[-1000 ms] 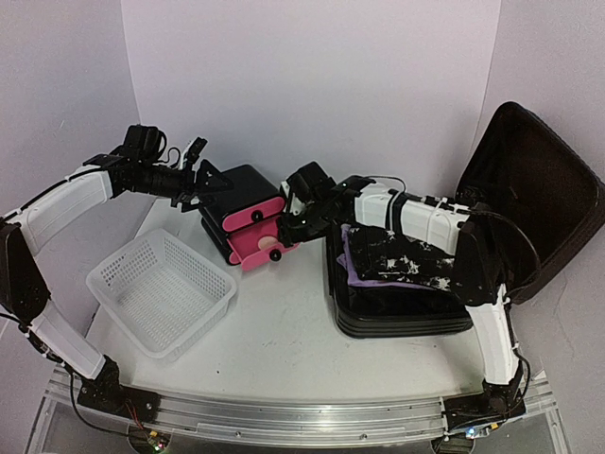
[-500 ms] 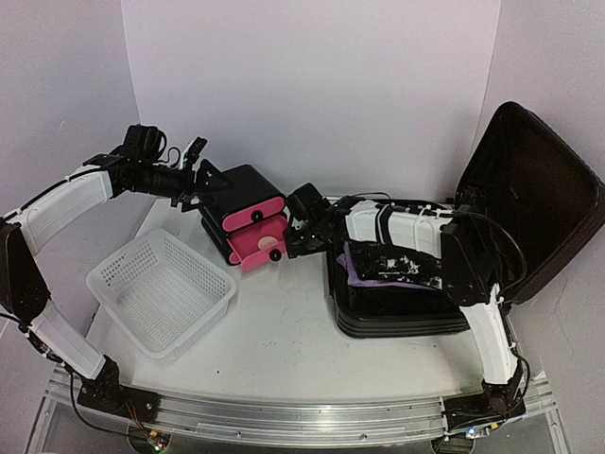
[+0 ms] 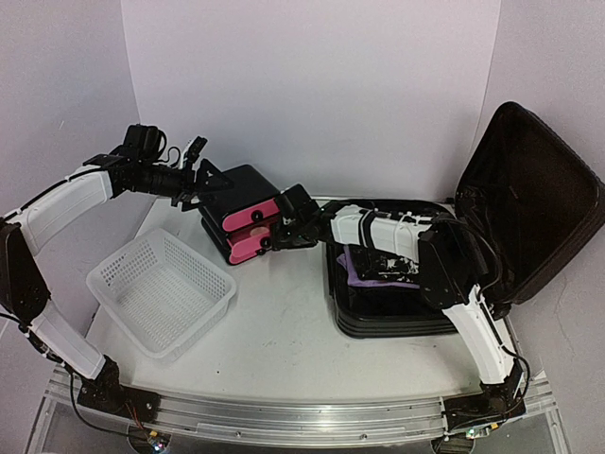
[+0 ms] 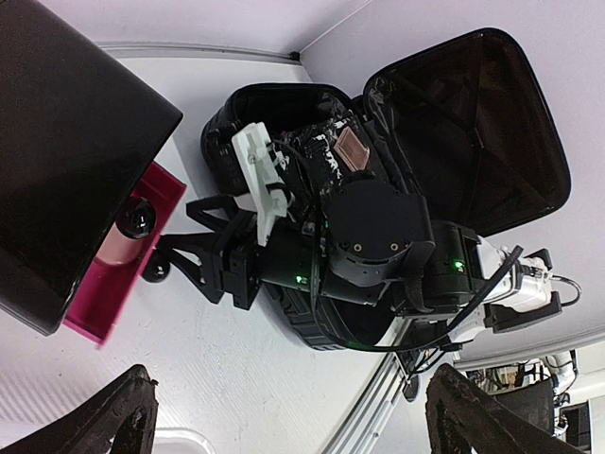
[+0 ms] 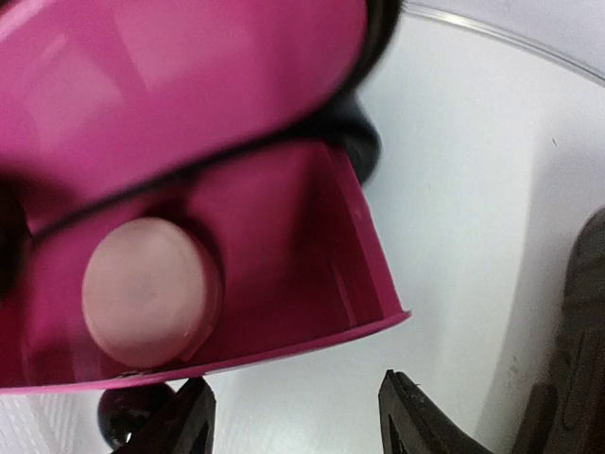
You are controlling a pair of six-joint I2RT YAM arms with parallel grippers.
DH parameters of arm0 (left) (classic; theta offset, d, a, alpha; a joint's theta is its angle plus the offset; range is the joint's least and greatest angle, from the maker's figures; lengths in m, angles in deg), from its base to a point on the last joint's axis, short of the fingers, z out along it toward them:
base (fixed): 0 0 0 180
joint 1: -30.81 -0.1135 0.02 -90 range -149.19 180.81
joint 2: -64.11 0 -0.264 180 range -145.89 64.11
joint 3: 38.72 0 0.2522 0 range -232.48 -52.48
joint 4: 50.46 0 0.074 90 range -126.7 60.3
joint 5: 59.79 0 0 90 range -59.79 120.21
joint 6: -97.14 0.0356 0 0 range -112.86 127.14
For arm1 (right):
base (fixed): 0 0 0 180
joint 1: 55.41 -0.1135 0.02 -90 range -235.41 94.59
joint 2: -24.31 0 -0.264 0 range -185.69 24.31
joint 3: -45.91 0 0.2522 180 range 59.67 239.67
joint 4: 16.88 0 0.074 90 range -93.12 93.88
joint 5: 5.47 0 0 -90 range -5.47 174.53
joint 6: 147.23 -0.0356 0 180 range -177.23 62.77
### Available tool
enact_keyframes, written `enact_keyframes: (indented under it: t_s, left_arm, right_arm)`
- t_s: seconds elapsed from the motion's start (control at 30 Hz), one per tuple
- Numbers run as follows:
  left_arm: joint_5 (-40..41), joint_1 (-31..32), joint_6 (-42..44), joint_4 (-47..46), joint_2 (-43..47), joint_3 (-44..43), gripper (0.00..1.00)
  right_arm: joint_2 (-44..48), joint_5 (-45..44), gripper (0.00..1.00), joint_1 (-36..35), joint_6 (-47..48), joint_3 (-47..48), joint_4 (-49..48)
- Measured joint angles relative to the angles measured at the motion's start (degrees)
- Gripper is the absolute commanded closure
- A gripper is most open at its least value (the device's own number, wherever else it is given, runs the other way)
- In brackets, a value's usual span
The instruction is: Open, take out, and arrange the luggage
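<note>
Presently the right gripper [image 5: 295,416] is seen partly open with nothing between its fingers, its tips just before the pulled-out pink drawer [image 5: 284,236], in which a round pinkish object [image 5: 146,293] lies. The open luggage [image 3: 397,317] is found behind that gripper, back along its own arm, so a retreat toward the wrist is judged necessary. The left gripper [image 4: 293,421], spread wide and empty, is placed farther off, beyond the drawer box [image 3: 241,184].

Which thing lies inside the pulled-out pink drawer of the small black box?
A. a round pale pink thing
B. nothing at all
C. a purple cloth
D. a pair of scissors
A: the right wrist view looks into the pink drawer and shows a round pale pink thing inside it.
</note>
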Motion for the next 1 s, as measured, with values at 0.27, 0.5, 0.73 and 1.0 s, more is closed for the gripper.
enact_keyframes:
  t_s: [0.27,0.5,0.73,1.0]
  left_arm:
    - [-0.3,0.0,0.0,-0.2,0.0,0.0,0.01]
    - [-0.8,0.0,-0.2,-0.4,0.0,0.0,0.01]
    - [-0.9,0.0,-0.4,-0.5,0.0,0.0,0.00]
    - [-0.9,0.0,-0.4,-0.5,0.0,0.0,0.01]
  right_arm:
    - [-4.6,-1.6,0.19,0.2,-2.5,5.6,-3.1]
    - [-6.8,-3.2,0.03,0.3,-4.7,6.4,-5.4]
    - [-6.9,-4.7,0.02,0.4,-6.1,6.4,-8.0]
    - [-6.8,-3.9,0.02,0.3,-6.5,3.7,-11.8]
